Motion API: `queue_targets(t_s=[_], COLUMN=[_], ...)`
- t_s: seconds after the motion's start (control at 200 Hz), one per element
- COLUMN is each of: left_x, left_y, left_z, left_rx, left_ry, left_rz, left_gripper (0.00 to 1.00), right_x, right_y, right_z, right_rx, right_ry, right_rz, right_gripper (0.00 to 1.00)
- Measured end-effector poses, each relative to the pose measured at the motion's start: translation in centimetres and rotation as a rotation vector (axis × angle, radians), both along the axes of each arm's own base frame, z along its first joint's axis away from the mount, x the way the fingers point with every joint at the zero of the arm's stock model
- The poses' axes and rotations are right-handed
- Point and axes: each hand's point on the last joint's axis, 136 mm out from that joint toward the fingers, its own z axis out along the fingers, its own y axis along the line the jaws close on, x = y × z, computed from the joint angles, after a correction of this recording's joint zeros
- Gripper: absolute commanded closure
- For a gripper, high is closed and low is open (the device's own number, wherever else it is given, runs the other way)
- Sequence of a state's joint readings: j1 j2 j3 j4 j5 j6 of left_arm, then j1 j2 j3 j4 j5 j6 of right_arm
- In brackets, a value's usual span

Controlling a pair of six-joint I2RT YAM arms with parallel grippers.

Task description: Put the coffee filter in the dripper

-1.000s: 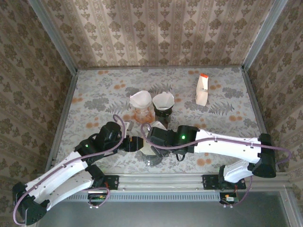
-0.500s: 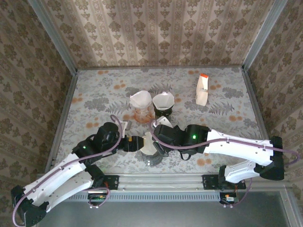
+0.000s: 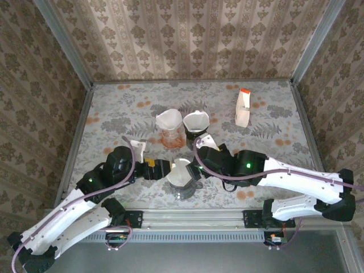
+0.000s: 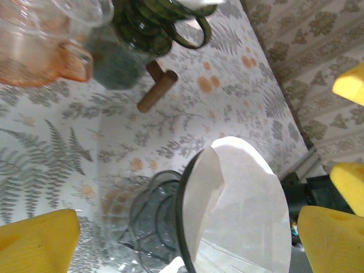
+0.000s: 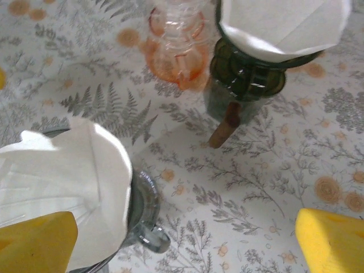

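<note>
Wrist views show the coffee filter sitting in the glass dripper. Overhead, both arms stretch low toward lower centre, with the left gripper and right gripper spread wide.

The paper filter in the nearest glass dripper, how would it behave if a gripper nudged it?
The paper filter looks thin and folded, so probably floppy and very light. It stands well above the rim of the glass dripper, so a nudge could tip it out.
</note>
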State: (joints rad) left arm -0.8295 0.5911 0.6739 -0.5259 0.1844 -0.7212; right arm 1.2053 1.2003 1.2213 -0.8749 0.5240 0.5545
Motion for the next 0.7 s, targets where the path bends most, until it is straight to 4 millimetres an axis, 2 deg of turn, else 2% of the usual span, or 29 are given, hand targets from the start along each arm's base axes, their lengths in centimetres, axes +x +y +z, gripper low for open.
queue_targets(t_s=[0.175, 0.34, 0.52, 0.63, 0.7], left_x=[2.5, 6.1, 11.0, 13.4, 14.4], left_y=[3.8, 8.2, 12.6, 14.0, 14.3], left_z=[1.2, 0.8, -1.3, -2.7, -3.1], left_rx=[0.093, 0.137, 0.138, 0.183, 0.206], left_ry=[-0.102, -0.113, -0.032, -0.012, -0.02], left_rz=[0.187, 0.412, 0.629, 0.682, 0.687], left_gripper=[0.0, 0.0, 0.0, 0.0, 0.0], right_x=[2.3, 5.5, 7.8, 8.8, 9.0], right_y=[-3.1, -6.6, -11.8, -14.4, -15.3], right_z=[0.0, 1.0, 0.7, -0.8, -1.6], right_rx=[0.046, 0.07, 0.124, 0.123, 0.11], right_ry=[-0.053, -0.154, -0.235, -0.245, -0.242], right_rz=[-0.119, -0.271, -0.462, -0.56, -0.594], right_gripper=[0.0, 0.0, 0.0, 0.0, 0.0])
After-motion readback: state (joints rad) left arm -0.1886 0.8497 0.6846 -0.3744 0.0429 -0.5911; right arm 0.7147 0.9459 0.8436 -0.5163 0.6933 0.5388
